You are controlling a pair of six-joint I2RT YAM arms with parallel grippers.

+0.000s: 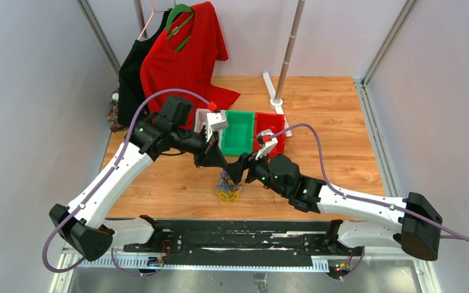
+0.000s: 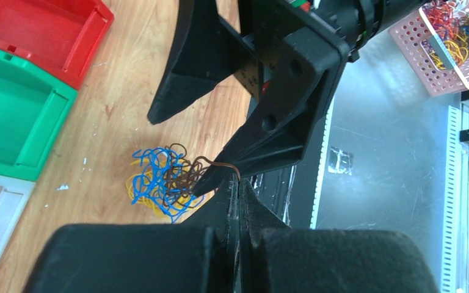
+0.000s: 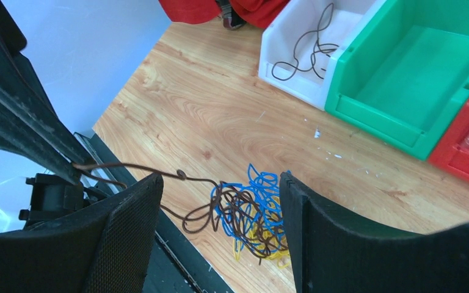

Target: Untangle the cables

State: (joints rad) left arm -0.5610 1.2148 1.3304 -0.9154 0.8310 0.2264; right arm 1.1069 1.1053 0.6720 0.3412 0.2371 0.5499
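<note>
The cables [image 1: 227,188] lie as one loopy tangle of blue, dark brown and yellow wire on the wooden table near its front edge, also seen as a tangle [image 2: 162,183] from the left wrist. My left gripper [image 2: 238,183] is shut on the free end of the brown cable [image 2: 220,165], which runs in loose bends from the tangle up to its fingertips. My right gripper [image 3: 220,178] hangs open just above the tangle [image 3: 253,213], which shows between its fingers, and the brown strand [image 3: 134,166] passes its left finger. The two grippers sit close together.
A white bin [image 3: 293,90] holding a loose brown cable [image 3: 308,46], a green bin [image 1: 238,131] and a red bin [image 1: 276,131] stand in a row behind the tangle. A pink basket of cables [image 2: 449,43] sits off the table. A red shirt [image 1: 186,58] hangs at the back.
</note>
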